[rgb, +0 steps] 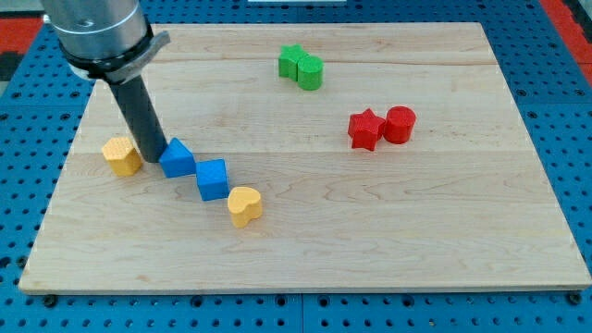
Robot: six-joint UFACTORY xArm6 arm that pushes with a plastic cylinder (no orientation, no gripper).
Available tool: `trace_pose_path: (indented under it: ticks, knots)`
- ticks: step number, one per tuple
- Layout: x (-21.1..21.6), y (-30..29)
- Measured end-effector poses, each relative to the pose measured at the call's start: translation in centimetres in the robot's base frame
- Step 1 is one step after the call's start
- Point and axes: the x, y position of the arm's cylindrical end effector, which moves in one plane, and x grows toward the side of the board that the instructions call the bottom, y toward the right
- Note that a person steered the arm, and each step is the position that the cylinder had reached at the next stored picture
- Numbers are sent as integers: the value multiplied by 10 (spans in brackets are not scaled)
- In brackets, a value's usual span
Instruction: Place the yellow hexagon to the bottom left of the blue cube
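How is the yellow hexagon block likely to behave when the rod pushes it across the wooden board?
The small yellow hexagon block sits low and flat-faced on the smooth wooden board, so it will probably slide rather than roll or tip. It looks rigid and light. My tip stands just to its right, beside the blue triangular block; an off-centre push may well spin it.

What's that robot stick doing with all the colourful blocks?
It's a robot arm that pushes blocks around a wooden board with a dark rod. Right now my tip sits between the yellow hexagon on the view's left and a blue triangular block just to its right. The blue cube lies beside that, with a yellow heart below it. The job is getting the hexagon to the cube's bottom left; it isn't there yet.
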Motion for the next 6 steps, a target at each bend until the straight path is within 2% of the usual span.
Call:
trace_pose_path:
  ticks: [2,3,4,5,6]
  knots:
    - [-3,21]
    - [-38,4]
    - [-71,-51]
    - [-16,-66]
    - [22,-55]
